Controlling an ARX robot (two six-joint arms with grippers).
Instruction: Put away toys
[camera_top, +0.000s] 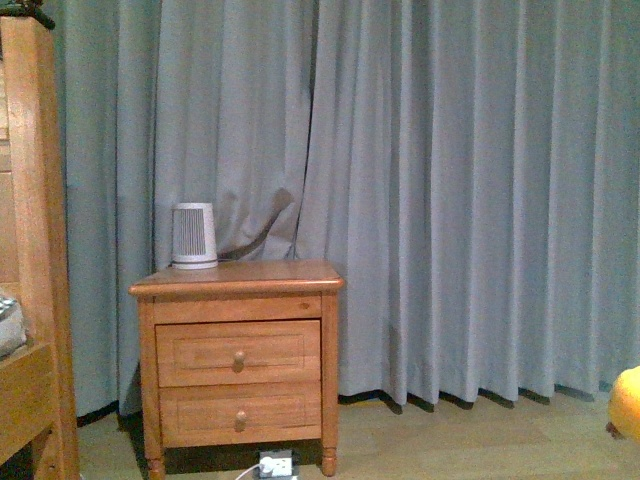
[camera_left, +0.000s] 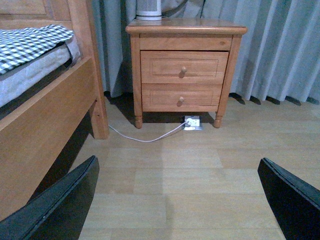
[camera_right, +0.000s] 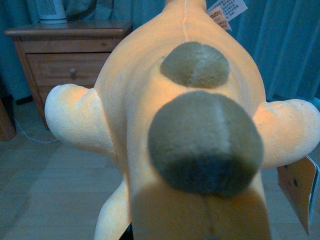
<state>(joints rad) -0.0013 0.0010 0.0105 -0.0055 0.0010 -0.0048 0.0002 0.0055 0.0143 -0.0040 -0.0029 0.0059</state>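
Observation:
The yellow-orange plush animal (camera_right: 185, 115) fills the right wrist view, with two brown-grey patches on its body and paper tags hanging off it. My right gripper is shut on it; its fingers are hidden behind the plush. In the front view only a yellow edge of the plush (camera_top: 628, 403) shows at the far right, low above the floor. My left gripper (camera_left: 180, 200) is open and empty above the wooden floor; its dark fingers (camera_left: 55, 207) frame bare boards.
A wooden nightstand (camera_top: 238, 350) with two drawers stands against grey-blue curtains (camera_top: 450, 180), with a small white-grey device (camera_top: 194, 236) on top. A power strip and white cable (camera_left: 192, 122) lie under it. A wooden bed frame (camera_left: 45, 125) with checked bedding stands on the left.

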